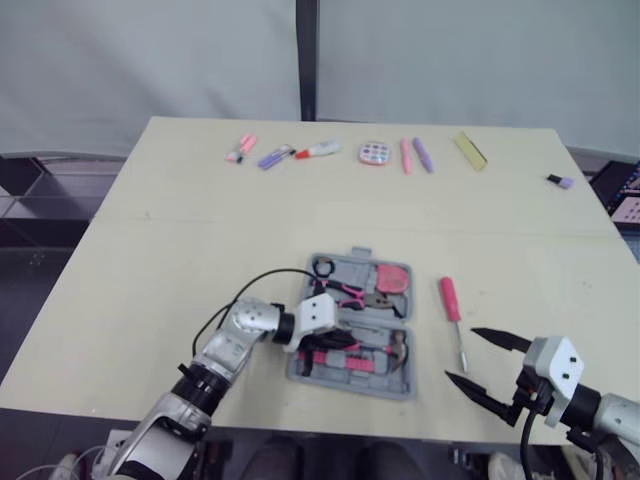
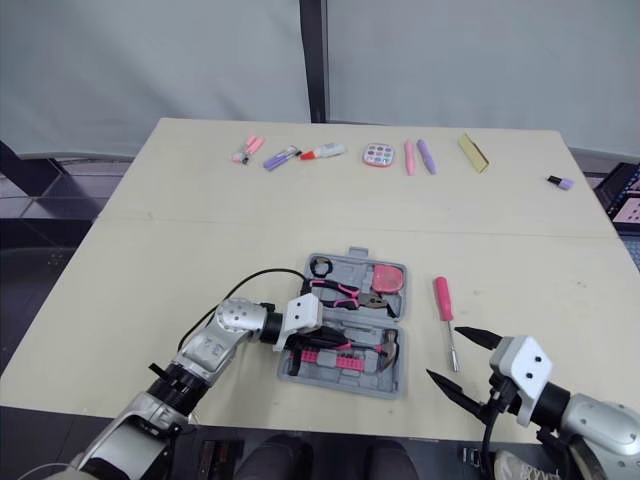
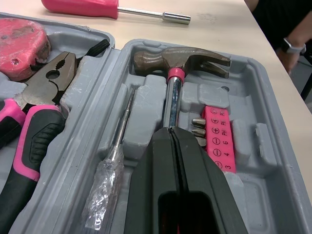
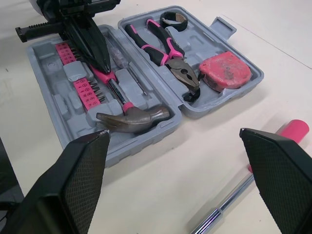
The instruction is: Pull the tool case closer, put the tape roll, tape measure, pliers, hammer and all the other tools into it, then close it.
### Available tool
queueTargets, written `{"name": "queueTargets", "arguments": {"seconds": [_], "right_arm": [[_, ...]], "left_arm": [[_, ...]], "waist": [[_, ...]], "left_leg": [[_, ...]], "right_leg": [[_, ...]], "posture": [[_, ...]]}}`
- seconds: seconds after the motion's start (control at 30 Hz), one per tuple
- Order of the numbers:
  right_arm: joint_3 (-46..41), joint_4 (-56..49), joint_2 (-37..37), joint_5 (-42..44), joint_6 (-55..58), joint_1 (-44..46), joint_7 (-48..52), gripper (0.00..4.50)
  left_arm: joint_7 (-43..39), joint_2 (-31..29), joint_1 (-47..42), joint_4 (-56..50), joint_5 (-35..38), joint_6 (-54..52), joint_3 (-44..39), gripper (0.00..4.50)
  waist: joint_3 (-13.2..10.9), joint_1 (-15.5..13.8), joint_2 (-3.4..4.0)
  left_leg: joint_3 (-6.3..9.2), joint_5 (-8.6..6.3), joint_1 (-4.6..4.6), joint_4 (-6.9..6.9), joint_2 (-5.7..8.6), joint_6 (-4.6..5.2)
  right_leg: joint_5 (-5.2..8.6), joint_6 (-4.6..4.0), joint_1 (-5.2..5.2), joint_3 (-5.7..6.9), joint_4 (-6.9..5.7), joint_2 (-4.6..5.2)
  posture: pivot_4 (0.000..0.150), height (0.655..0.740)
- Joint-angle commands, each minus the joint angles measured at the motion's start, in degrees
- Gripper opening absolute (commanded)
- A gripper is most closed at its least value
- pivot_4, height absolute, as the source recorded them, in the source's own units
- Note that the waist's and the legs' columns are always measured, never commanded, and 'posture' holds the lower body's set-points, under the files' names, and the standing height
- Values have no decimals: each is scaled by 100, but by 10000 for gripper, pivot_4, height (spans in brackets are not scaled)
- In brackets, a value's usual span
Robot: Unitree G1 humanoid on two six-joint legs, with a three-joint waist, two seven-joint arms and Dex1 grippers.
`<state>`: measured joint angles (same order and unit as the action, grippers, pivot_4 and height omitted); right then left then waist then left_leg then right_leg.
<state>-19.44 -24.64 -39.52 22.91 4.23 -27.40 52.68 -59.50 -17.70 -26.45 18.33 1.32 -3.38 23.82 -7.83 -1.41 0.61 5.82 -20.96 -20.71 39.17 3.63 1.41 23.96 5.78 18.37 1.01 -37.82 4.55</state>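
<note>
The tool case lies open and flat on the pale wooden table, close to its near edge and about midway across. It is grey moulded plastic, two shallow hinged halves with rounded corners and recesses shaped to the tools. In the nearer half lies the hammer, which has a dull brown claw head, a pink collar and a shiny steel shaft. Beside it are a pink strip of metal bits with black numbers and a slim screwdriver in a crinkled clear sleeve. The farther half holds the pliers, with ridged grey jaws and pink-and-black rubbery handles. It also holds the scuffed, rounded pink tape measure and the tape roll, a black ring in the corner. The left gripper reaches into the nearer half, its smooth black fingers pressed together to a thin seam, tips over the hammer's shaft. Just right of the case a pink-handled screwdriver with a bright metal shank lies on the table. Near its tip the right gripper hangs with its pointed, fine-textured fingers spread wide, holding nothing. Along the far edge sits a row of pens and markers in pink and purple.
</note>
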Motion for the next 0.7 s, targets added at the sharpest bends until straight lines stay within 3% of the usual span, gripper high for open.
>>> {"name": "queueTargets", "arguments": {"seconds": [0.03, 0.27, 0.7], "right_arm": [[-216, -239, -16, 106, 12, -44, -42, 45000], [-261, -294, -1, 103, 60, -64, -43, 45000], [-306, -363, -3, 113, 111, -90, -62, 45000]], "left_arm": [[38, -63, 225, 561, -467, -94, 392, 151], [91, -29, 223, 850, -600, 124, 525, 151], [157, 74, 257, 1422, -772, 433, 696, 151]], "waist": [[4, -2, 2], [21, -9, 18], [95, -28, 20]], "left_leg": [[-1, 0, 7, -3, 0, 0], [11, -4, 56, -14, 0, 6], [16, -7, 55, -14, 2, 11]], "right_leg": [[0, 0, -4, -2, 0, 1], [0, 0, -80, -12, 49, 3], [0, 0, -98, -16, 85, 3]], "posture": [[1500, 7134], [1500, 7134], [1500, 7134]]}}
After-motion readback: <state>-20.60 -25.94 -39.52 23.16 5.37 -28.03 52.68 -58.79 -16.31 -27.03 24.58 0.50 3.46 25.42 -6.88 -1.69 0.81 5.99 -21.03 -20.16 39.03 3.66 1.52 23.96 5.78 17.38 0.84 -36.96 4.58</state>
